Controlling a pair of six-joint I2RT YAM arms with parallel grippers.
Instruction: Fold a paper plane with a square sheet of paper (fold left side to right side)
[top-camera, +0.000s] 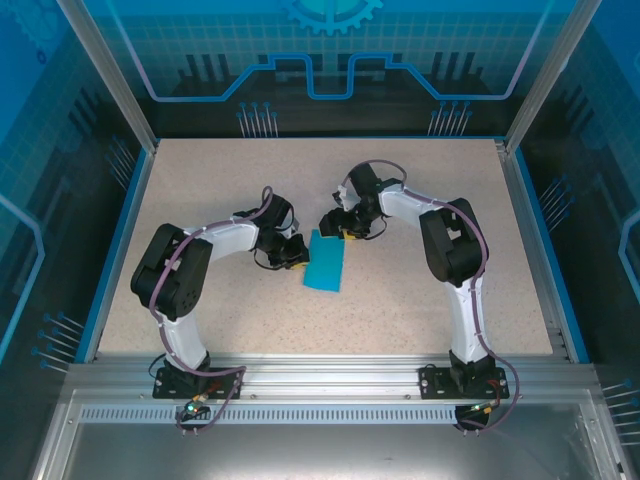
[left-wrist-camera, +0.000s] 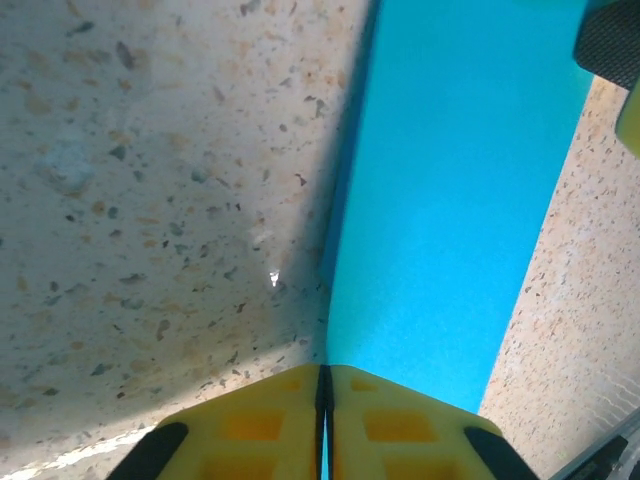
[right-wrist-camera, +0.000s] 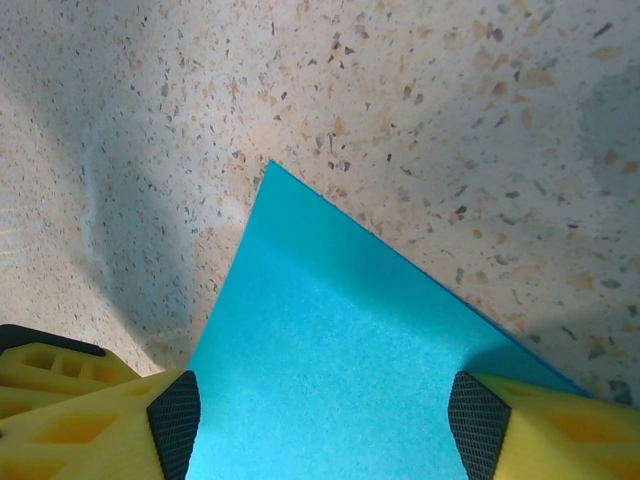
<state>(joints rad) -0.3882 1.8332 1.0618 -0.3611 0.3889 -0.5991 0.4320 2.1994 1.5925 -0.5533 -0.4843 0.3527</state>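
Both my arms are bent at the elbow, forearms reaching inward to the centre of the speckled beige bench (top-camera: 420, 180). The thin, bright cyan-blue paper sheet (top-camera: 326, 263) lies there as a narrow rectangle between my wrists. My left gripper (top-camera: 293, 252) is closed, fingers together at the sheet's left edge; I cannot tell whether it pinches the edge. My right gripper (top-camera: 345, 230) stands apart, fingers on either side of a far corner.

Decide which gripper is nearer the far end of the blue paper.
Right. The right gripper stands open astride the far corner of the paper; the left gripper is shut on its left edge, further toward the near end.
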